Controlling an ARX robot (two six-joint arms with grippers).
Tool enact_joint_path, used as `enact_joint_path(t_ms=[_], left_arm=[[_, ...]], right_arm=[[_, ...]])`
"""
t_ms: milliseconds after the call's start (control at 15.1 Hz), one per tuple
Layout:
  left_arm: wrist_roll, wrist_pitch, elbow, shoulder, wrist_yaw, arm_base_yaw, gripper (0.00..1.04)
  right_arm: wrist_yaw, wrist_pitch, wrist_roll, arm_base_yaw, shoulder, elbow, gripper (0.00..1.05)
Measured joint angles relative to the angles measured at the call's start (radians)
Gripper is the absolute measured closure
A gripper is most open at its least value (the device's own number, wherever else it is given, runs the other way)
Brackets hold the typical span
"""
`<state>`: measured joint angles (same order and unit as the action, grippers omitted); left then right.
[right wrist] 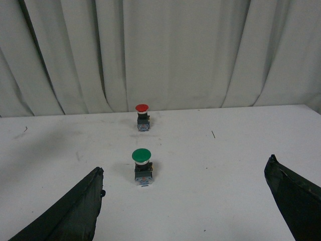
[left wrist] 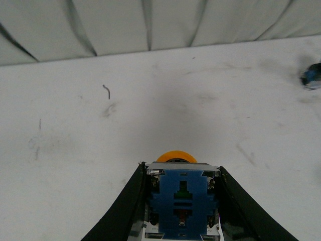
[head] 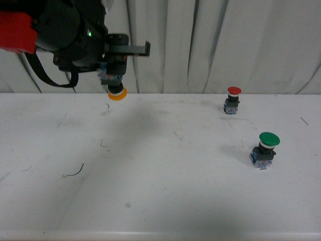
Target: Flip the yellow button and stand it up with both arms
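Jaws of the left gripper are pinched narrowly on the yellow button, pressing on two opposite sides of its blue contact block. The block's terminal face is turned back toward the wrist camera. The orange-yellow cap points away from the jaws, down toward the white table. In the front view the button hangs in the air with its cap lowest, clear of the tabletop, and a soft shadow lies on the surface beneath it. Behind these jaws the left arm carries a red block. Past the cap, a small bent wire scrap lies on the table.

Jaws of the right gripper are spread wide with nothing between the fingers. Ahead of that gap, nearer one finger than the other, the green-capped button stands upright on the table. Beyond it the red-capped button also stands upright, near the pleated white curtain.
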<state>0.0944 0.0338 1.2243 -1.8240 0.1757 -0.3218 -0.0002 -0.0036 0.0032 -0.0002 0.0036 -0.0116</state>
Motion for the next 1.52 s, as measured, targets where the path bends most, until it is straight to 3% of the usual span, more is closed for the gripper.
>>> enact_joint_path(t_ms=[265,597,928,1193,1326,1524], left_arm=[[-0.019,0.041,-0.291,0.364,0.016,-0.079,0.71],[-0.011,0.05,-0.36,0.565,0.021,-0.11,0.71],[0.2,0.196,-0.4,0.533,-0.255,-0.068,0.71],[0.551,0.498,-0.451,0.44,-0.528,-0.047,0.71],[0.771,0.713,-0.468,0.387,-0.601,-0.043,0.71],[0.987,0.882,-0.489,0.293,-0.606,-0.062,0.72]], right_arm=[[0.0,0.0,0.0,0.0,0.0,0.0,0.06],[0.0,0.0,0.0,0.0,0.0,0.0,0.06],[0.0,0.0,0.0,0.0,0.0,0.0,0.06],[0.0,0.0,0.0,0.0,0.0,0.0,0.06],[0.0,0.0,0.0,0.0,0.0,0.0,0.06],[0.0,0.0,0.0,0.0,0.0,0.0,0.06]])
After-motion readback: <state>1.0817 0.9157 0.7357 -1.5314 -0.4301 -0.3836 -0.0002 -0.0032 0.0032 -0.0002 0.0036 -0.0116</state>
